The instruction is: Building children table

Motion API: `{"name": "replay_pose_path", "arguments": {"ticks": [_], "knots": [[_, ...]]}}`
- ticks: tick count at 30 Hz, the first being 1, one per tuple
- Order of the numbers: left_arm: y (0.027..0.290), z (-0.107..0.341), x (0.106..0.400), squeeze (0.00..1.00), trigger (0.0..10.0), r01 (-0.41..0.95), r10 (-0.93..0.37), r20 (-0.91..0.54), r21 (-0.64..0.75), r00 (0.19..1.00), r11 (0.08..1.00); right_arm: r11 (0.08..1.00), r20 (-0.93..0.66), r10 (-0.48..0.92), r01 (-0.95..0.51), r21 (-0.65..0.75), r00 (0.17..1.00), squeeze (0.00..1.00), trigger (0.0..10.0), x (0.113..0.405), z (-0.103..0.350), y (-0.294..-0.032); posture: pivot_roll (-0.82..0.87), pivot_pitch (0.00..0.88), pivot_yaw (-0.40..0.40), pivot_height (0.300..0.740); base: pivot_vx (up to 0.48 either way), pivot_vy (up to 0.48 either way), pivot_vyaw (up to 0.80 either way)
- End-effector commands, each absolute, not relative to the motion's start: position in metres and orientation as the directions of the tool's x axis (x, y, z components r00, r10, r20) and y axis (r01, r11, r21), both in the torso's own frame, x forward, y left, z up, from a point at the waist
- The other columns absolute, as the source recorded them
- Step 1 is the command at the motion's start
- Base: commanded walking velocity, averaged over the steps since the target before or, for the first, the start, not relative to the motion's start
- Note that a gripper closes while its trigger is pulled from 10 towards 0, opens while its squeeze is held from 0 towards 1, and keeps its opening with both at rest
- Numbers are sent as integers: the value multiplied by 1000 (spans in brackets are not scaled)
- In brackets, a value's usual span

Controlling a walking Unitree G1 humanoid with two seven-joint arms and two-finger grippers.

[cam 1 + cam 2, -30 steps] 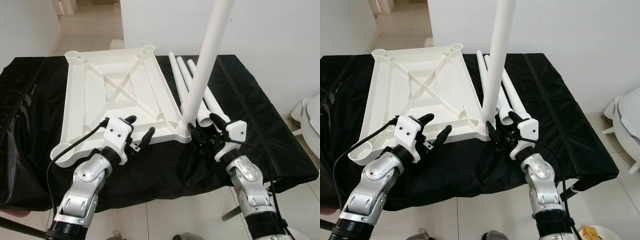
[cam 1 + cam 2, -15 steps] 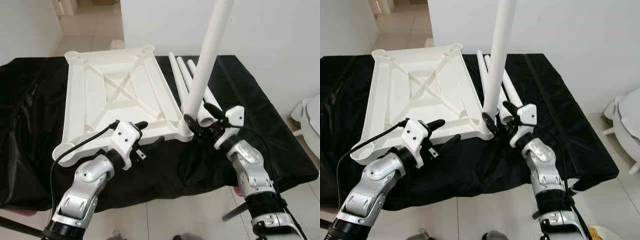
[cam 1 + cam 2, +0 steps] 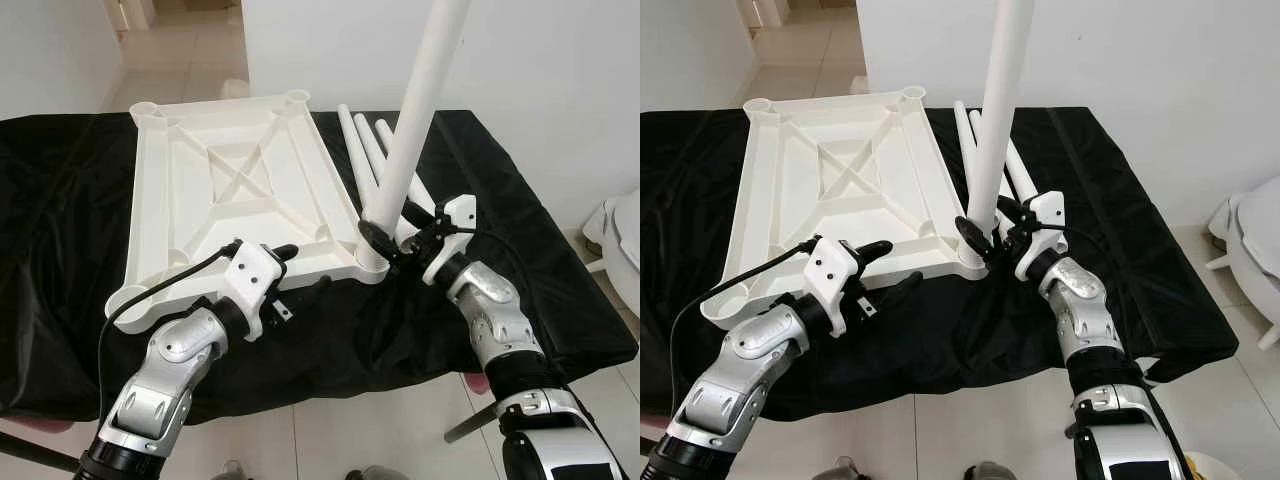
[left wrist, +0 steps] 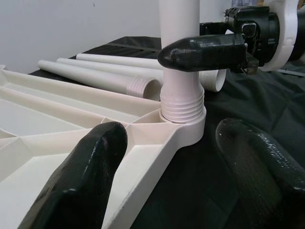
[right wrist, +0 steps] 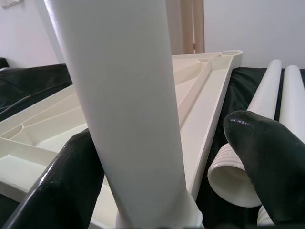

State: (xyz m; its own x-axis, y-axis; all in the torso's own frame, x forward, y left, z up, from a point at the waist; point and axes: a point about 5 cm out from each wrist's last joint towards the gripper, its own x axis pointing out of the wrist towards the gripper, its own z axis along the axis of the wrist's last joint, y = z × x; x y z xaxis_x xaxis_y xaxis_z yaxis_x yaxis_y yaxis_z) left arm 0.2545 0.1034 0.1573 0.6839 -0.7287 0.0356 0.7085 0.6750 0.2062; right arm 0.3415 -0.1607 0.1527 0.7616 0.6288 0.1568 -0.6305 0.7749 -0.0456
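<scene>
From the head view, the upright leg (image 3: 415,110) is seen seated in the near right socket of the inverted tabletop (image 3: 235,190); the right gripper (image 3: 392,237) straddles its base, fingers apart. In the left wrist view, threads remain exposed; the left gripper (image 3: 295,272) is spread at the rim; the tabletop should be steadied while the leg is turned squarely. In the right wrist view, the leg sits between the fingers (image 5: 267,162).

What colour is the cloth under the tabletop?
Black, plain, no pattern: the cloth shows best in the left eye view.

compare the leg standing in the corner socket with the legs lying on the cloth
The standing leg is upright, slightly tilted, its threaded end seated in the tabletop's near corner socket; the loose legs lie flat beside the tabletop, threaded ends open. The right pincer straddles the standing leg; nothing touches the loose ones. All are white tubes.
</scene>
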Motion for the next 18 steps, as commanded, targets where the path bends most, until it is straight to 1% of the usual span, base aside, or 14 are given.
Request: {"name": "replay_pose_path", "arguments": {"ticks": [1,2,3,4,5,6,7,12,13,15,16,17,18], "knots": [[100,156,249,0,10000,771,-789,-1,210,615,601,768,152,636,-639,-35,756,0,6353,343,151,-164,-6,29,12,740,0,0,0],[100,156,249,0,10000,775,-792,-5,207,611,597,766,150,639,-642,-34,754,0,5608,344,151,-164,-6,29,12,740,0,0,0],[100,156,248,0,10000,777,-793,-8,206,609,595,766,148,640,-642,-36,754,0,10000,344,151,-164,-4,37,14,740,0,0,0],[100,156,247,0,10000,779,-795,-10,206,607,592,765,146,641,-644,-37,753,0,9529,344,151,-164,-4,37,14,740,0,0,0],[100,156,247,0,10000,780,-796,-11,206,606,591,764,146,642,-645,-38,752,0,9451,344,151,-165,-3,45,16,740,0,0,0],[100,156,247,0,10000,780,-796,-11,206,606,591,764,146,642,-645,-38,752,0,9451,344,151,-165,-3,45,16,740,0,0,0],[99,157,246,0,10000,782,-798,-13,205,603,588,764,142,643,-645,-38,753,0,10000,344,150,-165,-3,45,16,740,0,0,0],[98,158,246,0,10000,788,-804,-12,206,595,580,745,139,664,-666,-36,735,0,10000,344,149,-164,-3,51,10,740,0,0,0],[97,158,246,0,10000,790,-805,-10,204,593,579,740,133,670,-671,-39,730,0,8863,344,149,-163,-5,51,7,740,0,0,0],[97,158,246,0,10000,790,-805,-10,204,593,579,740,133,670,-671,-39,730,0,8863,344,149,-163,-5,51,7,740,0,0,0],[97,159,246,0,10000,791,-806,-9,203,591,578,736,130,675,-675,-45,727,0,10000,345,149,-162,-5,51,7,740,0,0,0],[95,159,246,0,10000,793,-809,-6,201,588,575,728,129,684,-684,-50,718,0,7961,345,149,-161,-5,51,-1,740,0,0,0],[94,159,245,0,10000,797,-812,-7,198,584,571,719,132,693,-693,-51,709,0,4039,346,150,-161,-5,51,-1,740,0,0,0]]}}
